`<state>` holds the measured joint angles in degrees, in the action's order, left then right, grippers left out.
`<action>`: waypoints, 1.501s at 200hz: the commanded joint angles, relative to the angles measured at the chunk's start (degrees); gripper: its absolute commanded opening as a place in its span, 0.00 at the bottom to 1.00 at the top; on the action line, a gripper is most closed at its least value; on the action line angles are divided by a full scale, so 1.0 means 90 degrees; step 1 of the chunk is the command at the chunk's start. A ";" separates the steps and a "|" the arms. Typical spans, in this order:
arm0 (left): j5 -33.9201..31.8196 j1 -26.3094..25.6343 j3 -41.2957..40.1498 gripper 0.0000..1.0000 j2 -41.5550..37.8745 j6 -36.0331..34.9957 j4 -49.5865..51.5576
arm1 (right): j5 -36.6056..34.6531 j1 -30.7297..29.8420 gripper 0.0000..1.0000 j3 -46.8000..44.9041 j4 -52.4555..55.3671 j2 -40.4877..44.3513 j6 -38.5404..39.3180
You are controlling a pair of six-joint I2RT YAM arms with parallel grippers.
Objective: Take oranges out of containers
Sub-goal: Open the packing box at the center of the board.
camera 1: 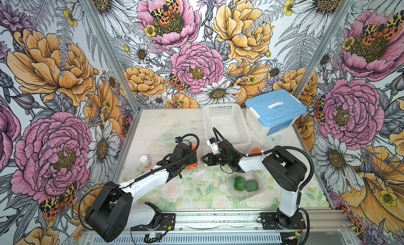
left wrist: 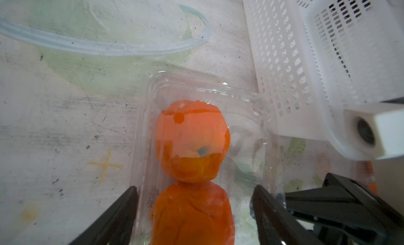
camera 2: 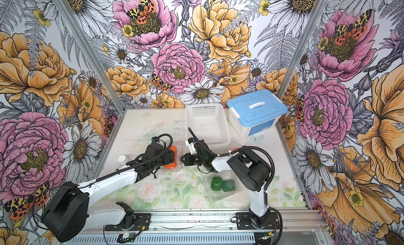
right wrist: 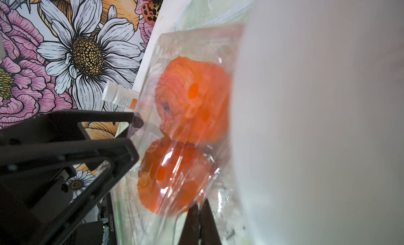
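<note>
**Two tools at a clear plastic clamshell box [left wrist: 150, 97] holding two bright orange fruits [left wrist: 192, 141].**
The left tool [left wrist: 194, 187] clasps the box across its width, fingers wide apart. The right tool [right wrist: 199, 208] is pinched shut at its rim. A white perforated basket [camera 1: 227, 123] stands just behind. The label on a small white bottle [camera 1: 145, 161] nearby is unreadable. Two dark green fruits [camera 1: 246, 184] lie in a second clamshell [camera 1: 240, 199] on the floral tabletop [camera 1: 185, 195].
</note>
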<state>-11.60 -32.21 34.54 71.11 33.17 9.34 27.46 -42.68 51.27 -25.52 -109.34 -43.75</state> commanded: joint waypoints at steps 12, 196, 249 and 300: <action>-0.0195 -0.0054 0.0207 0.83 -0.0377 0.0054 0.0350 | -0.0048 -0.0062 0.00 -0.0001 0.0265 0.0013 0.0078; -0.0663 -0.0586 0.0783 0.83 -0.1015 -0.0149 0.0808 | -0.0792 -0.0060 0.00 -0.0071 0.1023 0.0843 0.0152; -0.0528 -0.0673 0.1140 0.81 -0.0137 -0.0233 0.0732 | -0.0574 -0.0061 0.00 -0.0140 0.0749 0.0985 0.0022; -0.0508 -0.0789 0.1421 0.81 0.0515 -0.0258 0.0701 | -0.0270 -0.0060 0.00 -0.0161 0.0427 0.1033 -0.0234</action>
<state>-15.70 -38.33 44.93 73.91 32.45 16.51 22.90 -42.85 50.02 -17.21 -102.15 -44.42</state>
